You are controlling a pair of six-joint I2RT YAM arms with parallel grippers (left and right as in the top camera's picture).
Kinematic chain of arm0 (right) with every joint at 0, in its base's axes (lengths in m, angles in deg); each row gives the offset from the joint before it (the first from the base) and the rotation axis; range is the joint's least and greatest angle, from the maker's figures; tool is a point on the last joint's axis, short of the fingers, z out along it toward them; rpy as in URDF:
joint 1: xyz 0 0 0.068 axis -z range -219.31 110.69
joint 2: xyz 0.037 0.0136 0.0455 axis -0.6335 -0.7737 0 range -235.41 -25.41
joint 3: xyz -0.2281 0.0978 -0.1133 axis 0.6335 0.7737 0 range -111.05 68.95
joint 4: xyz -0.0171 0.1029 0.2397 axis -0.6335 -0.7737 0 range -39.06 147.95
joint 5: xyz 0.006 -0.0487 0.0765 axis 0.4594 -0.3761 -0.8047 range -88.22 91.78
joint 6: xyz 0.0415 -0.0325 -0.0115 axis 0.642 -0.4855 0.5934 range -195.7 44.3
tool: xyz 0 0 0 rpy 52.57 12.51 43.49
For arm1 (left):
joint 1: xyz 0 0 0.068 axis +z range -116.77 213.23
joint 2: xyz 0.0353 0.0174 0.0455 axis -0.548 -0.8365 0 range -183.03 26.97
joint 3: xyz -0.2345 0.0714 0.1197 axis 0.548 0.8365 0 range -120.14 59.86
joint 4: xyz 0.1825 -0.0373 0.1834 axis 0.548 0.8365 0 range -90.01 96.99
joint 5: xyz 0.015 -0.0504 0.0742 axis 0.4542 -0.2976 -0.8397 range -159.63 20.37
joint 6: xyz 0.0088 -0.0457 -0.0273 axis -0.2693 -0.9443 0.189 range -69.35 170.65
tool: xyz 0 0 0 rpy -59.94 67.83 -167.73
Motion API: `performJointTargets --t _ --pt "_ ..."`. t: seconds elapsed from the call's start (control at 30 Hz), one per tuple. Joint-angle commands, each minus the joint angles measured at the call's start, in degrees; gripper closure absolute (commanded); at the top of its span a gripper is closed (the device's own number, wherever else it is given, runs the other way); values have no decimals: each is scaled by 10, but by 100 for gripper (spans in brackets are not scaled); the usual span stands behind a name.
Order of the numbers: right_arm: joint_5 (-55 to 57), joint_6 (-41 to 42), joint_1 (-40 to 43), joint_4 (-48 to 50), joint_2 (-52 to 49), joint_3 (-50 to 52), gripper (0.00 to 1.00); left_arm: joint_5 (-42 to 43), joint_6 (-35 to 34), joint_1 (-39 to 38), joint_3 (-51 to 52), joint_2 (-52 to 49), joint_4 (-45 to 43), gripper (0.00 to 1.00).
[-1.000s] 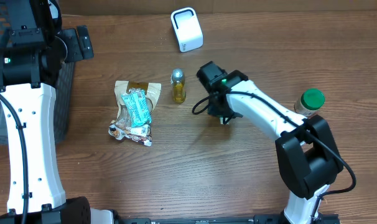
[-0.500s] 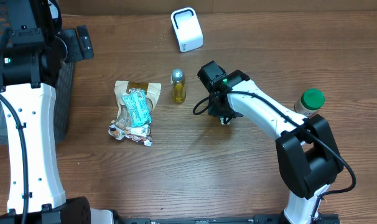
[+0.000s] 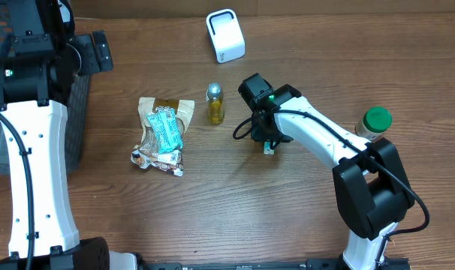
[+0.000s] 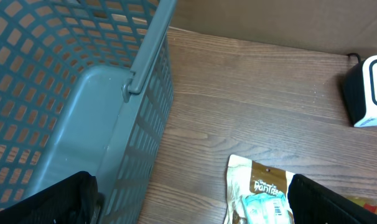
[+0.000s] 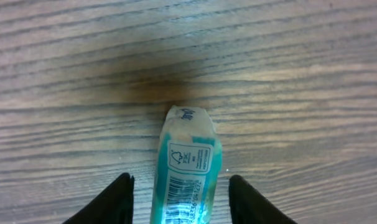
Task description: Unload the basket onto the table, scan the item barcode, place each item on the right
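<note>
A small teal packet [image 5: 185, 171] with a barcode on its upper side lies flat on the wood table, between the fingers of my right gripper [image 5: 180, 179]. The jaws are open, with a gap on each side of the packet. From overhead, only the packet's tip [image 3: 267, 148] shows below the right gripper [image 3: 266, 139]. The white scanner [image 3: 225, 35] stands at the table's far edge; its side [image 4: 369, 90] also shows in the left wrist view. My left gripper [image 4: 195, 199] hangs open and empty, high over the basket's edge.
A tan snack pouch [image 3: 164, 135] with a teal packet on top lies left of centre. A small yellow bottle [image 3: 215, 103] stands beside it. A green-lidded jar [image 3: 375, 122] is at the right. A grey-blue mesh basket [image 4: 64, 93] fills the left edge.
My right gripper's jaws have spread apart and let go of the teal packet, which now rests on the table. The left arm has not moved.
</note>
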Motion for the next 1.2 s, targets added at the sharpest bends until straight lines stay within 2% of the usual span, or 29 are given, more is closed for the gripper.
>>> performJointTargets --t 0.0,0.13,0.33,0.43,0.5,0.67,0.77,0.97,1.17 --pt "1 0 0 17 18 5 50 1 9 0 0 -2 0 0" --pt "1 0 12 51 18 5 41 1 9 0 0 -2 0 0" --pt "1 11 54 97 18 5 40 1 9 0 0 -2 0 1" --pt "0 42 83 96 18 5 41 1 9 0 0 -2 0 1" --pt "-1 65 101 87 18 5 46 1 9 0 0 -2 0 1" --pt "-59 69 129 49 18 5 78 1 9 0 0 -2 0 1" --pt "-76 68 131 9 18 5 90 1 9 0 0 -2 0 0" --pt "-106 61 115 -41 17 6 93 1 9 0 0 -2 0 0" --pt "-121 44 95 -33 17 6 94 1 9 0 0 -2 0 0"
